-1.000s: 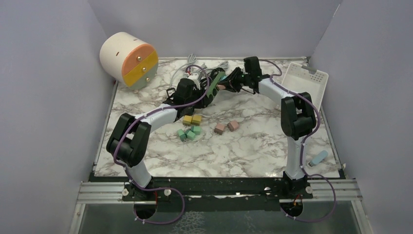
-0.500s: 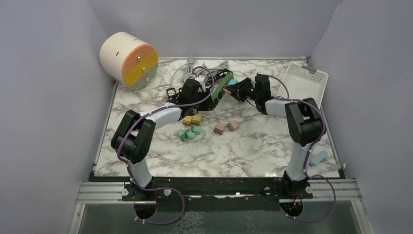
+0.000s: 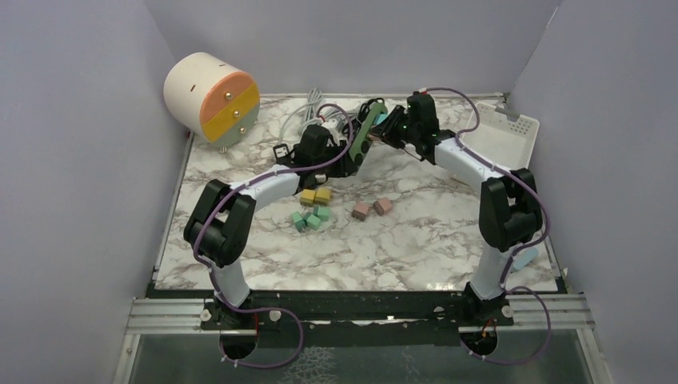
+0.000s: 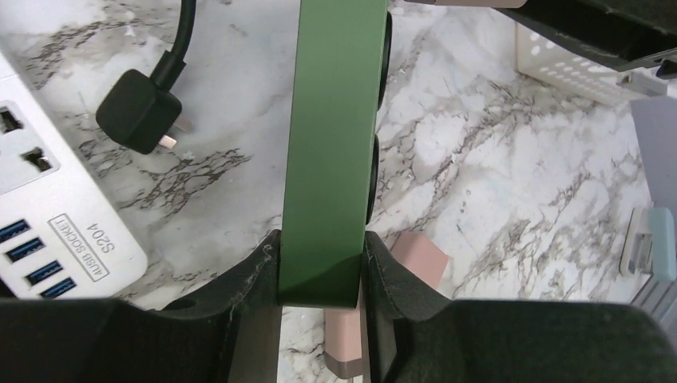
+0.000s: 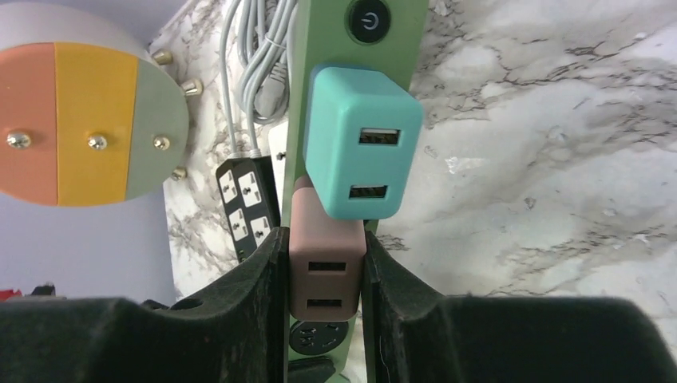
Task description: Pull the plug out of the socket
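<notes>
Right wrist view: right gripper (image 5: pixel 323 279) is pinching pink plug (image 5: pixel 326 267) on power strip (image 5: pixel 319 32) beside teal plug (image 5: pixel 363 144), left gripper (image 4: pixel 322 275) is clamping strip; pulling straight outward, no twisting, is looking best.

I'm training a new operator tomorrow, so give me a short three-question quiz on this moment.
1. True or false: the left gripper is clamped on the green power strip.
2. Which colour is the charger that the right gripper grips? A) teal B) pink C) white
3. Fill in: the teal charger sits next to the strip's ____ button.
Key: 1 true; 2 B, the pink charger; 3 power.
</notes>
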### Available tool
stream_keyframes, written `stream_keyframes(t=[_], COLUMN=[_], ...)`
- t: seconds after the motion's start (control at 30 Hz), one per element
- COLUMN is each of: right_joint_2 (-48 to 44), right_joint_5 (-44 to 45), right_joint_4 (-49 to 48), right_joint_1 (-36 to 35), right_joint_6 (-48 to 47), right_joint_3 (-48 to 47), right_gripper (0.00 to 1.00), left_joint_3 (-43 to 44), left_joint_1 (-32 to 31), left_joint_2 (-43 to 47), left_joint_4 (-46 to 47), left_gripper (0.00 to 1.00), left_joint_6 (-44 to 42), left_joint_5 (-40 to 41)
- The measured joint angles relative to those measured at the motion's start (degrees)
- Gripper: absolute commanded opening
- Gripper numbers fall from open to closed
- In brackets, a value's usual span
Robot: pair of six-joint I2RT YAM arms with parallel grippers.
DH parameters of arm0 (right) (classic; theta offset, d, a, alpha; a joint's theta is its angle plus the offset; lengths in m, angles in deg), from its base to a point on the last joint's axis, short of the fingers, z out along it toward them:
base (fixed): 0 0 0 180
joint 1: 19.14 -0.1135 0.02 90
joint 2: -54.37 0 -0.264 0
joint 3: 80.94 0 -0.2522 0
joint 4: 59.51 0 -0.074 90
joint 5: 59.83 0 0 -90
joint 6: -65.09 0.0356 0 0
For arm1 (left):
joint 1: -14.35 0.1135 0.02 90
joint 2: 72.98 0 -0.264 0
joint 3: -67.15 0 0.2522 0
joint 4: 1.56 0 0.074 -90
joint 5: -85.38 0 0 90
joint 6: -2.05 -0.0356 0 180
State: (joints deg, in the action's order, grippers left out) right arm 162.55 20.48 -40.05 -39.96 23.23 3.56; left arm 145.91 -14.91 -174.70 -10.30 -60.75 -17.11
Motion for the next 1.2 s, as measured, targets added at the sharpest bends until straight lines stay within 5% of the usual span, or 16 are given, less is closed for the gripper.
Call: stream_keyframes(t=[0.33, 0.53, 0.87, 1.2], right_joint_2=[-6.9, -4.6, -6.1, -5.2], right_joint_5=[-9.1, -13.6, -5.2, -14.1], right_joint_4=[-25.9, -37.2, -19.8, -42.3], right_joint_1=[3.4, 3.9, -0.3, 1.1], right_joint_6=[5.6, 9.6, -4.2, -0.8], right_joint_3=[22.3, 25.6, 15.3, 25.0], right_gripper=[0.01, 0.01, 0.01, 0.01], left_joint_3=[0.2, 0.2, 0.2, -0.5], left_joint_1=[-1.5, -1.4, 0.0, 2.2], left_joint_2=[-0.1, 0.0, 0.0, 0.1], left_joint_4=[-3.7, -5.0, -4.3, -4.5], left_gripper=[0.00, 0.00, 0.00, 0.00], left_joint_6=[-2.3, -3.3, -1.0, 1.9], left_joint_5=[-2.5, -2.4, -2.8, -9.8])
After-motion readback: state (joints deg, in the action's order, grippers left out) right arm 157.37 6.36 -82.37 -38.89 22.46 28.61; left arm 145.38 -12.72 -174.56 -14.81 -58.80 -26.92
